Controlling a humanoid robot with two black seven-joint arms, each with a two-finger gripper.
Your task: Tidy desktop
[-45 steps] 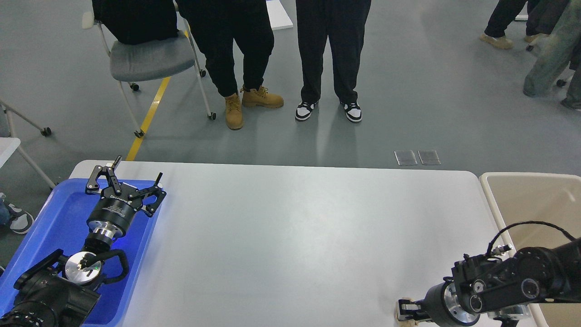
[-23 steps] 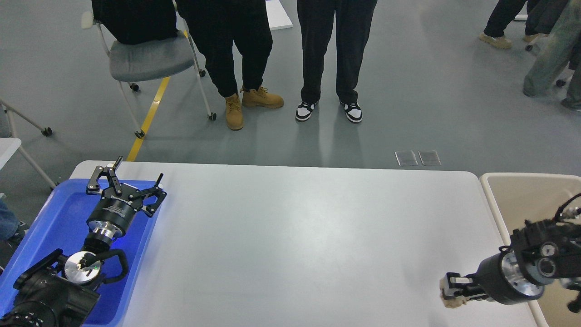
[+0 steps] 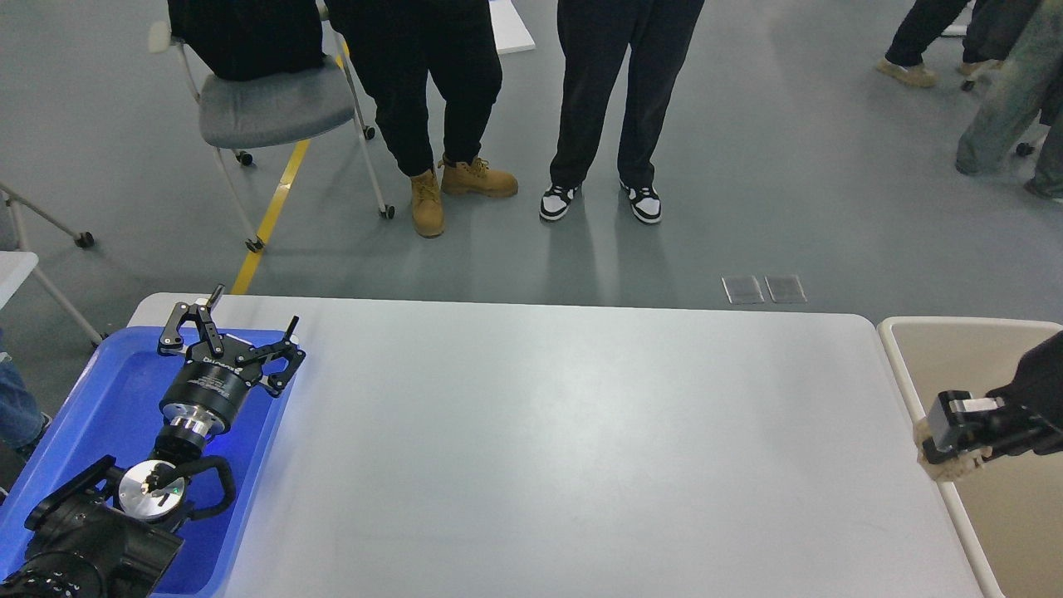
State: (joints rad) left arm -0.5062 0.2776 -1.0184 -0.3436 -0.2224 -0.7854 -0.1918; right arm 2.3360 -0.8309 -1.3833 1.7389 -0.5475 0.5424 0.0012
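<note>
wide light-grey bench (image 3: 540, 440) with rounded corners, filling the lower half of the view, surface bare. blue tray (image 3: 108, 390) on its left end, hanging over the left edge. beige bin (image 3: 972, 357) right beside its right edge. left gripper (image 3: 237, 328) over the far part of the tray, at its right rim, fingers (image 3: 178, 320) spread wide apart, nothing between them; black left arm (image 3: 100, 523) entering from the lower left corner over the tray. right gripper (image 3: 934, 444) at the right edge of the bench, over the rim of the bin, pointing left; fingers closed around a small pale beige lump (image 3: 947, 469), only partly seen under and beside them. lump too small to say what it is. black right arm (image 3: 1038, 399) entering from the right edge over the bin. beyond the bench, grey floor (image 3: 747, 191) with a yellow line (image 3: 270, 216). grey-seated chair (image 3: 274, 100) on castors at far left. two people standing behind the bench, legs only in view: one in tan boots (image 3: 461, 187), one in black-and-white sneakers (image 3: 598, 202). more legs at the far right corner.
</note>
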